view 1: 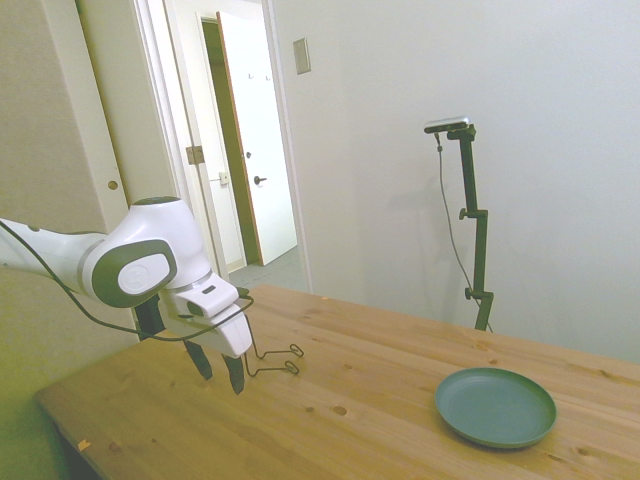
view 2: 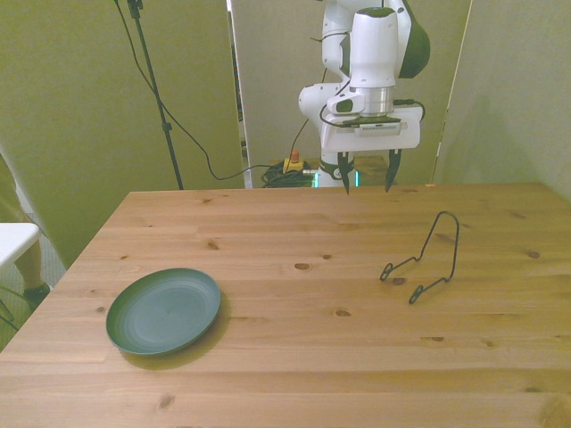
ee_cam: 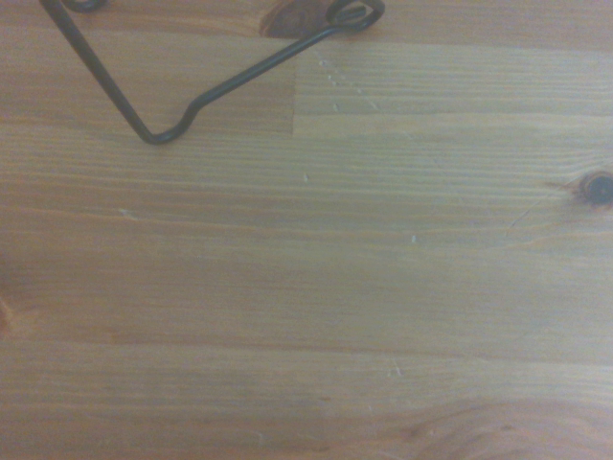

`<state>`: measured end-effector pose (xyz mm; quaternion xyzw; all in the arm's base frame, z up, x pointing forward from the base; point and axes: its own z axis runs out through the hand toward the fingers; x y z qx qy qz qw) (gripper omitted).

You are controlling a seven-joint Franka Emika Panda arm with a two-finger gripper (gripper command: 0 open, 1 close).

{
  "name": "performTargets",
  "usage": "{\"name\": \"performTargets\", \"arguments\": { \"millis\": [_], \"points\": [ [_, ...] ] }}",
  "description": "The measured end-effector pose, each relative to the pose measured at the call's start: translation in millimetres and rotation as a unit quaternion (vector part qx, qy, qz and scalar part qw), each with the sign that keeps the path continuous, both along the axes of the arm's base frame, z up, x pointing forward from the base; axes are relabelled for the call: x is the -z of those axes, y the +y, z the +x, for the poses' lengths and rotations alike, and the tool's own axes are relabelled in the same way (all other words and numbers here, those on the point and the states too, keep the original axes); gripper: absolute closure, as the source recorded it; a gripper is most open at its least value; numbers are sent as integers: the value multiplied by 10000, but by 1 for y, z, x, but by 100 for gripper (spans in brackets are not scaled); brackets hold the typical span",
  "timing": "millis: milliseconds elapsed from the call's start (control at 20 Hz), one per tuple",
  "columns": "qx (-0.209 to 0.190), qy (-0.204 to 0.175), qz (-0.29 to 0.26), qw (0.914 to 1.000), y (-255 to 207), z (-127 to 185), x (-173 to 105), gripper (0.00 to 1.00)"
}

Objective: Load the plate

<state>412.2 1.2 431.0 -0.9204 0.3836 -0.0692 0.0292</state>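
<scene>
Gripper (view 2: 367,185) open and empty above table (view 2: 294,357); plate (view 2: 164,309) bare; wire rack (view 2: 426,259) partly cut off in wrist view

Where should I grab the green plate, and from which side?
Take the plate by its raised rim, from above with one finger inside and one outside. It lies flat on the table, so only the rim offers an edge. The open gripper hangs far off.

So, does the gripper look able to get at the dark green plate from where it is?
Probably yes: the round dark green plate lies flat and alone on the wooden table, nothing between it and the open gripper; the black wire rack sits off the other way.
</scene>
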Motion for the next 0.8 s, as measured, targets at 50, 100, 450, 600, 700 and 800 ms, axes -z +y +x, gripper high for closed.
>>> {"name": "performTargets", "arguments": {
  "millis": [50,100,450,600,700,800],
  "points": [
    [-2,1,0,10000,0,0,0,0],
    [-13,4,-2,10000,1,0,0,0],
    [-502,77,-799,9955,-25,5,10,0],
    [-753,-61,-1267,9891,-57,14,16,0],
    [-982,-99,-1557,9829,-79,20,24,0],
    [-1280,-71,-1764,9759,-100,26,29,0]
  ]
}}
